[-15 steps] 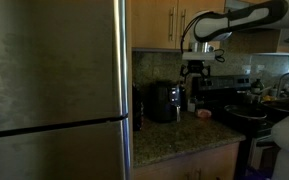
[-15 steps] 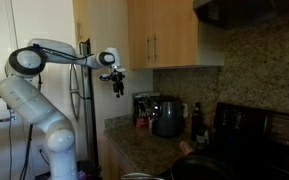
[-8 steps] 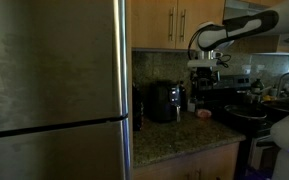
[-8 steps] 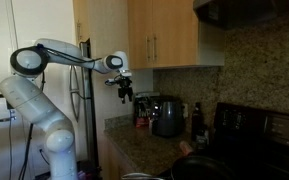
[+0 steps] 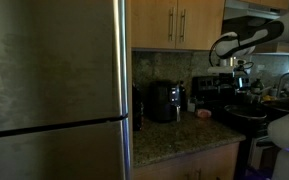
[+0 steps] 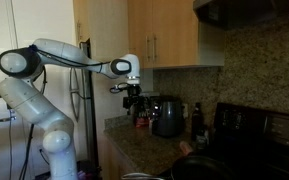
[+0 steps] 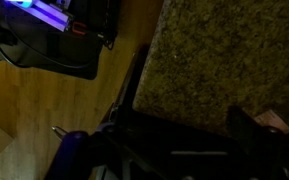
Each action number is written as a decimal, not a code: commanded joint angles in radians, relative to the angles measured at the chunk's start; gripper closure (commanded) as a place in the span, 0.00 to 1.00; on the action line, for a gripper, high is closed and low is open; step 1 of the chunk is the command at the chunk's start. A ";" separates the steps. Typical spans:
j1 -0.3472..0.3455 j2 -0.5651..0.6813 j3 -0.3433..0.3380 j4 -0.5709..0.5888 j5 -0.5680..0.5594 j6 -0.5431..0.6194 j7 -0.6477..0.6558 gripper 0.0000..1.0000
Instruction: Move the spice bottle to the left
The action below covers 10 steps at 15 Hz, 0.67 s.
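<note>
Closest in, the steel refrigerator (image 5: 54,80) fills the left of an exterior view, its door seam running across at mid height. Beside it in an exterior view the white arm (image 6: 76,54) rises from its base at the left and reaches rightward at cabinet height, the wrist bent downward. Its fingers (image 6: 131,102) hang in the air above the near left end of the granite tabletop (image 6: 134,150), apart from everything on it. They are dark and small against the background, but they are released. The wrist view's lower edge shows only black shapes of the hand, with speckled stone to the right and a wooden floor (image 7: 44,110) to the left.

Farther back, a black appliance (image 5: 164,101) stands upright on the tabletop against the wall. The spice bottle (image 5: 192,99), dim and small, stands just right of the appliance, well apart from the fingers. Right of the bottle sits the dark stove (image 6: 256,125). Farthest off, wooden cabinets (image 6: 164,35) hang on the wall above the appliance, over a mottled stone backsplash (image 6: 259,70).
</note>
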<state>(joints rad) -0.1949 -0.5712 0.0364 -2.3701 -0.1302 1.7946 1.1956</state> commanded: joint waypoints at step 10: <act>-0.115 0.273 -0.144 0.056 -0.080 0.250 0.247 0.00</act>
<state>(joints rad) -0.3229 -0.2975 -0.0961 -2.3159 -0.2066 2.0476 1.4401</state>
